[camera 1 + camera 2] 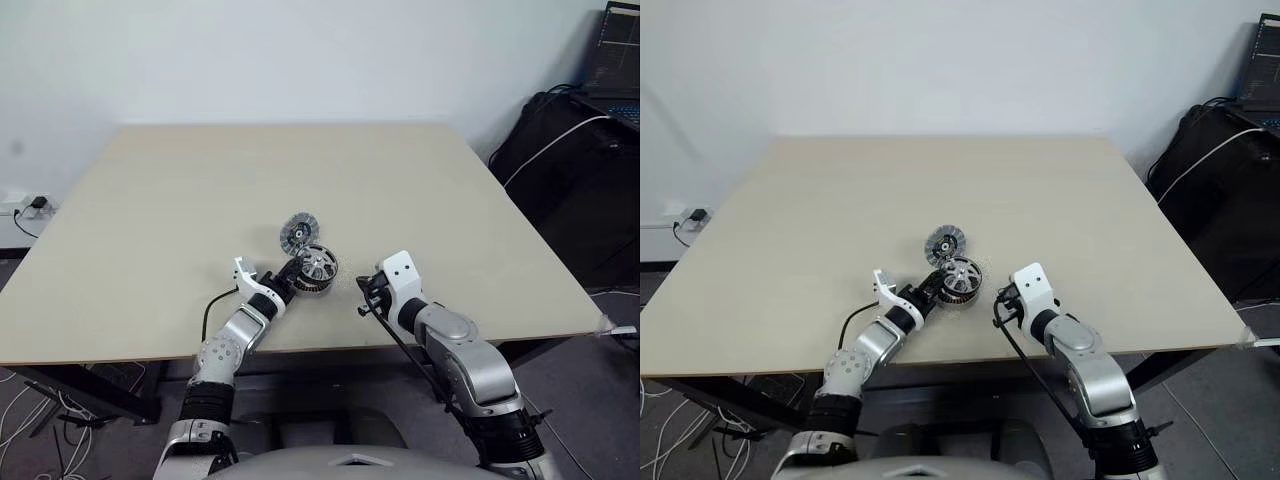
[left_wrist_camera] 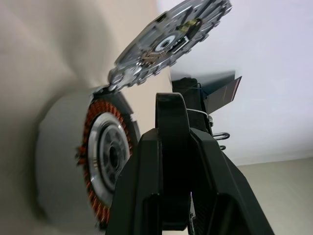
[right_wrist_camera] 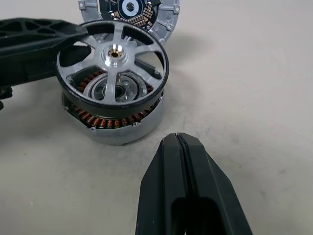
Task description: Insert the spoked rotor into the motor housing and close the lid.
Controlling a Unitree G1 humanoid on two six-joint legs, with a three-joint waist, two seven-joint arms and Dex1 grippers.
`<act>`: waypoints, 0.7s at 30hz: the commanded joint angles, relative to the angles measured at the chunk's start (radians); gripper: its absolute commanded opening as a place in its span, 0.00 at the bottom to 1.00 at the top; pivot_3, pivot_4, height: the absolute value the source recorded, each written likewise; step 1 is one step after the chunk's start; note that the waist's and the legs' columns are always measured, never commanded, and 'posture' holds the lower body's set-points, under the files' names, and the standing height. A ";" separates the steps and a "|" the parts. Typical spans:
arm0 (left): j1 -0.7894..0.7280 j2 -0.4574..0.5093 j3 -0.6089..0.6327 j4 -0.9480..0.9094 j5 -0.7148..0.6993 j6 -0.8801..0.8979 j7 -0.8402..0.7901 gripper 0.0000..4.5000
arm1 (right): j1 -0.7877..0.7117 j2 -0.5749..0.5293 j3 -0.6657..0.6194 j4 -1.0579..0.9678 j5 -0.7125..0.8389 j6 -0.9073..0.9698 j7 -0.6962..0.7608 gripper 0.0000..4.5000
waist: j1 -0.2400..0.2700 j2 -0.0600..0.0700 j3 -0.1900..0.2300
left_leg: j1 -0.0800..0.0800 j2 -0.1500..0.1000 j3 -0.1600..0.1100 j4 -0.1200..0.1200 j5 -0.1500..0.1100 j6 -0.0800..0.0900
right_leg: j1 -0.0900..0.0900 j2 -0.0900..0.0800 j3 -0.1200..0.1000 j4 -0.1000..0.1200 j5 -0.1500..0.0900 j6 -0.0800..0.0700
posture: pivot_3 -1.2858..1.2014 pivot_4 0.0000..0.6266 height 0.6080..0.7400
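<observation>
The motor housing (image 3: 117, 132) stands on the table with its copper windings showing. On top of it lies the spoked rotor (image 3: 113, 54), tilted, its dark rim raised above the windings on the near side. My left gripper (image 1: 291, 273) reaches in from the side and is shut on the rotor's rim. Just behind the housing the ribbed silver lid (image 1: 299, 232) lies with one edge propped up against it. My right gripper (image 3: 178, 139) is shut and empty, a little apart from the housing on the table's near side.
The beige table (image 1: 150, 220) has its front edge right under both arms. A black bag (image 1: 560, 150) and a laptop (image 1: 615, 50) stand off the table's right side. A wall socket with a plug (image 1: 30, 205) is at far left.
</observation>
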 commanded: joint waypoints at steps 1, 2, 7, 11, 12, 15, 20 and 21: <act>-0.024 -0.135 0.010 -0.005 0.009 -0.008 -0.014 0.10 | -0.014 -0.001 -0.023 -0.047 0.013 -0.004 -0.006 0.00 | 0.000 0.000 0.000 | 0.000 0.000 0.000 0.000 0.000 0.000 | 0.000 0.000 0.000 0.000 0.000 0.000 | 0.52 0.00 1.00; -0.024 -0.135 0.012 -0.004 0.010 -0.006 -0.012 0.10 | -0.016 -0.001 -0.023 -0.046 0.013 -0.004 -0.007 0.00 | 0.000 0.000 0.000 | 0.000 0.000 0.000 0.000 0.000 0.000 | 0.000 0.000 0.000 0.000 0.000 0.000 | 0.52 0.00 1.00; -0.020 -0.132 0.020 -0.009 0.019 0.005 -0.001 0.45 | -0.025 0.002 -0.019 -0.039 0.013 -0.007 -0.010 0.00 | 0.000 0.000 0.000 | 0.000 0.000 0.000 0.000 0.000 0.000 | 0.000 0.000 0.000 0.000 0.000 0.000 | 0.52 0.00 1.00; -0.010 -0.129 0.024 -0.019 0.025 0.013 0.013 0.74 | -0.028 0.003 -0.016 -0.035 0.013 -0.009 -0.009 0.00 | 0.000 0.000 0.000 | 0.000 0.000 0.000 0.000 0.000 0.000 | 0.000 0.000 0.000 0.000 0.000 0.000 | 0.52 0.00 1.00; -0.003 -0.124 0.023 -0.029 0.027 0.018 0.019 0.81 | -0.030 0.003 -0.015 -0.033 0.012 -0.010 -0.009 0.00 | 0.000 0.000 0.000 | 0.000 0.000 0.000 0.000 0.000 0.000 | 0.000 0.000 0.000 0.000 0.000 0.000 | 0.52 0.00 1.00; 0.024 -0.107 0.024 -0.077 0.029 0.033 0.036 0.99 | -0.032 0.004 -0.015 -0.030 0.013 -0.011 -0.008 0.00 | 0.000 0.000 0.000 | 0.000 0.000 0.000 0.001 0.000 0.000 | 0.000 0.000 0.000 0.000 0.000 0.000 | 0.52 0.00 1.00; 0.072 -0.072 0.017 -0.184 0.044 0.064 0.074 0.99 | -0.035 0.005 -0.015 -0.024 0.014 -0.013 -0.007 0.00 | -0.003 0.000 0.000 | 0.000 0.000 -0.001 0.000 0.000 0.000 | 0.000 0.000 0.001 0.000 0.000 0.000 | 0.52 0.00 1.00; 0.082 -0.063 0.017 -0.210 0.043 0.076 0.084 0.99 | -0.038 0.007 -0.013 -0.020 0.013 -0.015 -0.006 0.00 | -0.002 0.000 0.000 | 0.000 0.000 -0.001 0.000 0.000 0.000 | 0.000 0.000 0.001 0.000 0.000 0.000 | 0.52 0.00 1.00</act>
